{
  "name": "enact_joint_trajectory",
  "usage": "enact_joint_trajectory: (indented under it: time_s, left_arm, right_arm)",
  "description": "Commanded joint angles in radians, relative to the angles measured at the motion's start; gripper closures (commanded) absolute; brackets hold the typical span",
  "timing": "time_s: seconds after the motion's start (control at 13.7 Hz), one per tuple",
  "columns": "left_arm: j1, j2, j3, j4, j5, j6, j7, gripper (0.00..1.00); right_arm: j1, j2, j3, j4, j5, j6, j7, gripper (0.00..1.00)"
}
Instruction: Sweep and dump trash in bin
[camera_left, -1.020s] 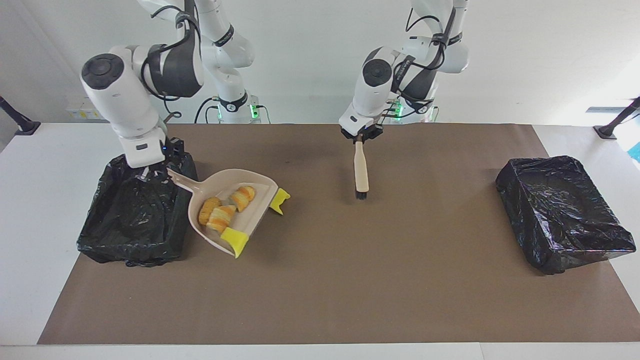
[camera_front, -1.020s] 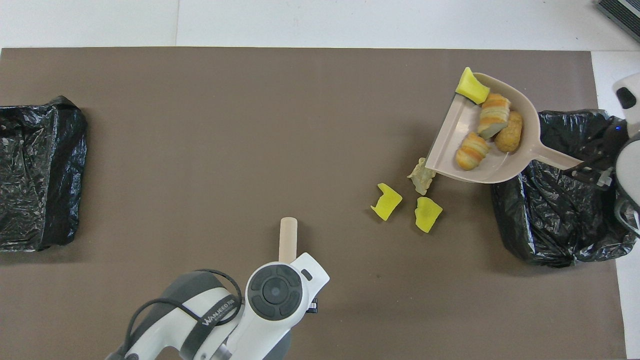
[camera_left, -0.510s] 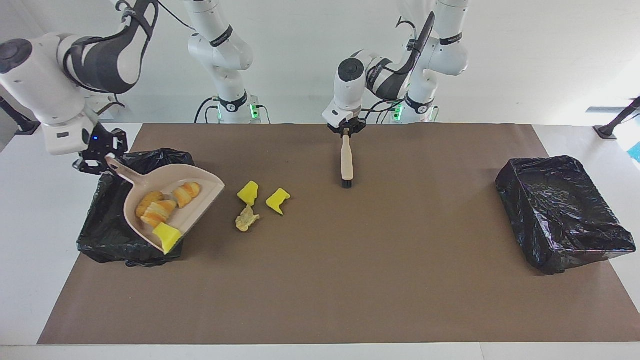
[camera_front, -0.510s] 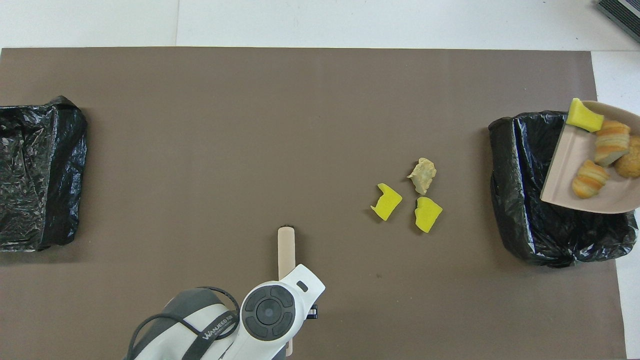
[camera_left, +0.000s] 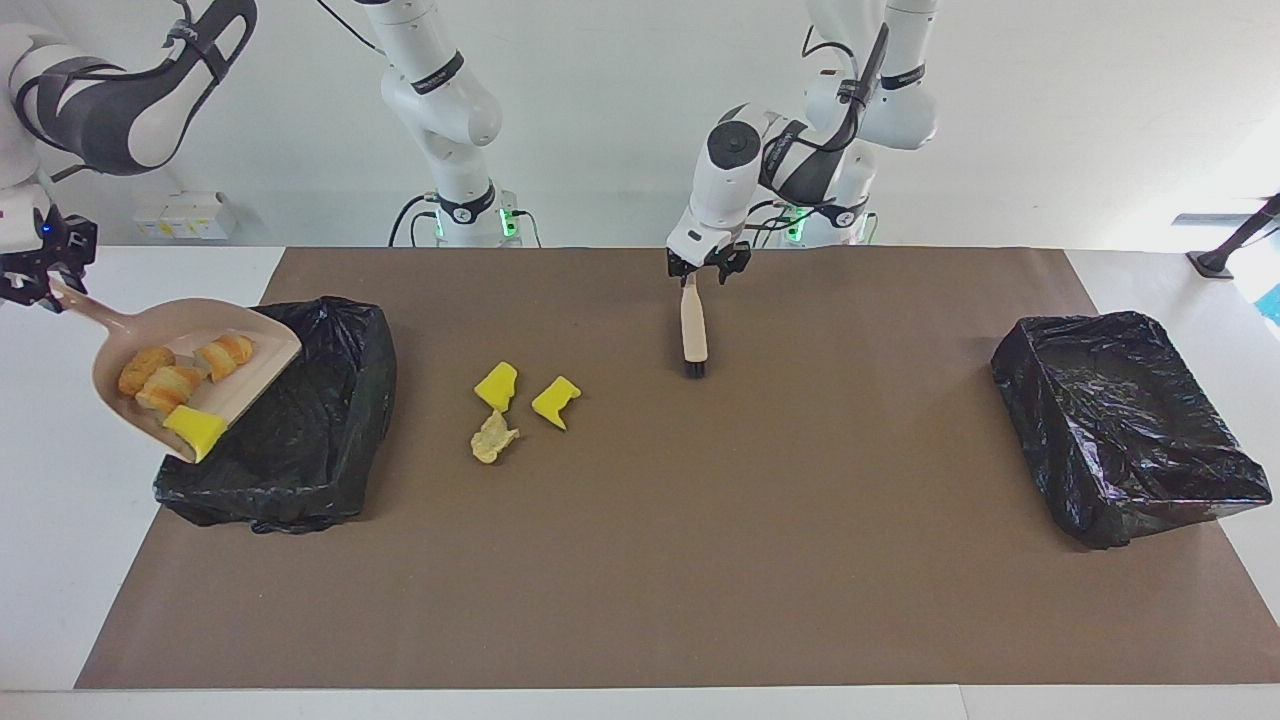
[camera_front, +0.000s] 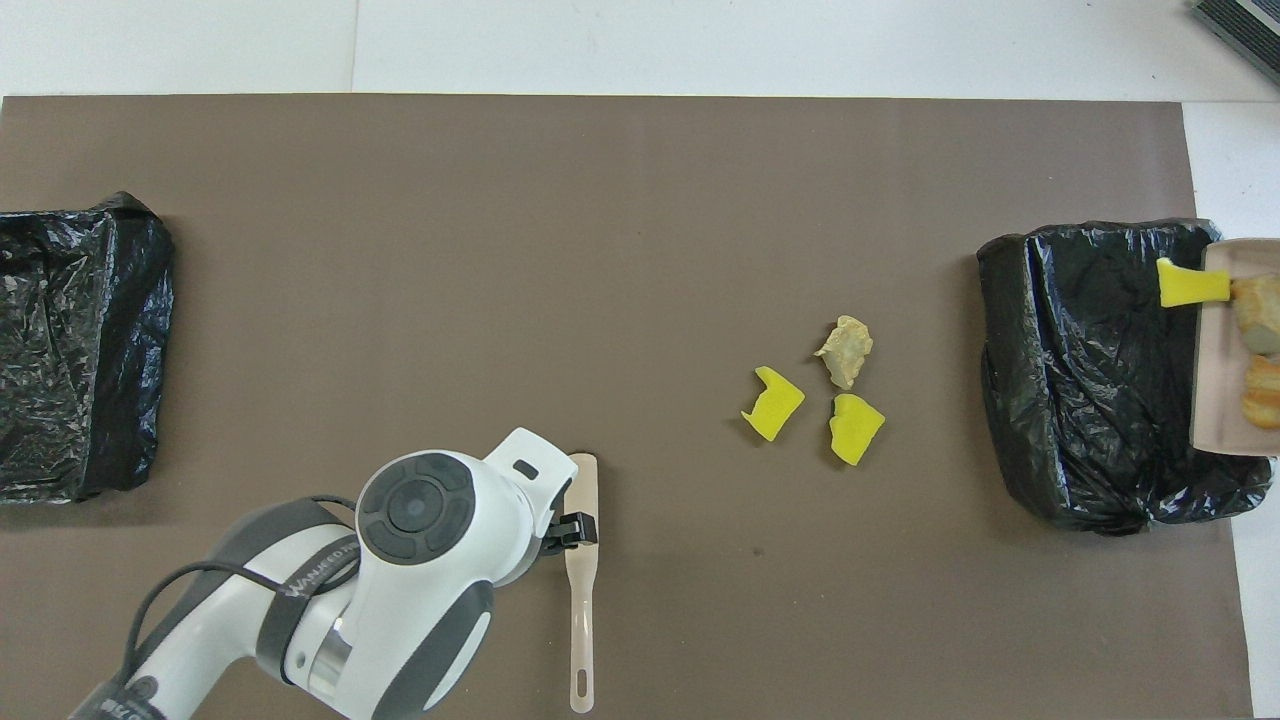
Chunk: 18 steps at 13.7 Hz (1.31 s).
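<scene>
My right gripper (camera_left: 45, 285) is shut on the handle of the beige dustpan (camera_left: 190, 350), held tilted in the air over the outer edge of the black-lined bin (camera_left: 290, 430) at the right arm's end. The pan holds trash: three bread lumps (camera_left: 165, 378) and a yellow sponge bit (camera_left: 195, 428) at its lip. More trash lies on the mat: two yellow bits (camera_left: 497, 385) (camera_left: 555, 400) and a tan lump (camera_left: 493, 438). The beige brush (camera_left: 693, 330) lies flat on the mat. My left gripper (camera_left: 705, 272) stands open by its head end.
A second black-lined bin (camera_left: 1130, 420) stands at the left arm's end of the table. A brown mat (camera_left: 700, 560) covers most of the white table. In the overhead view the dustpan (camera_front: 1225, 400) shows only at the frame's edge.
The right arm carried the loaded dustpan off the mat and up over the bin's outer edge. The left gripper opened and let go of the brush.
</scene>
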Motion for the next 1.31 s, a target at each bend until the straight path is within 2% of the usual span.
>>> enact_joint_trajectory:
  time_s: [0.0, 0.15, 0.58, 0.73, 0.87, 1.09, 1.24]
  left_arm:
    - [0.109, 0.007, -0.008, 0.069, 0.003, -0.050, 0.120, 0.00]
    - [0.181, 0.008, -0.006, 0.103, 0.011, -0.065, 0.195, 0.00]
    - [0.405, 0.010, -0.006, 0.238, 0.054, -0.202, 0.527, 0.00]
    - [0.451, 0.034, -0.006, 0.334, 0.081, -0.271, 0.551, 0.00]
    - [0.454, 0.100, -0.006, 0.456, 0.127, -0.365, 0.559, 0.00]
    - [0.474, 0.110, -0.004, 0.498, 0.131, -0.387, 0.600, 0.00]
    - [0.489, 0.111, -0.004, 0.507, 0.134, -0.375, 0.599, 0.00]
  right_arm:
    - [0.022, -0.004, 0.005, -0.026, -0.101, 0.025, -0.029, 1.00]
    - [0.023, -0.012, 0.005, -0.062, -0.130, 0.077, -0.042, 1.00]
    - [0.095, -0.007, 0.014, -0.063, -0.280, 0.072, -0.056, 1.00]
    - [0.129, -0.008, 0.014, -0.061, -0.348, 0.070, -0.056, 1.00]
    - [0.167, -0.018, 0.015, -0.052, -0.411, 0.064, -0.056, 1.00]
    - [0.198, -0.064, 0.023, -0.030, -0.350, -0.015, 0.043, 1.00]
    - [0.204, -0.077, 0.032, 0.005, -0.177, -0.141, 0.135, 1.00]
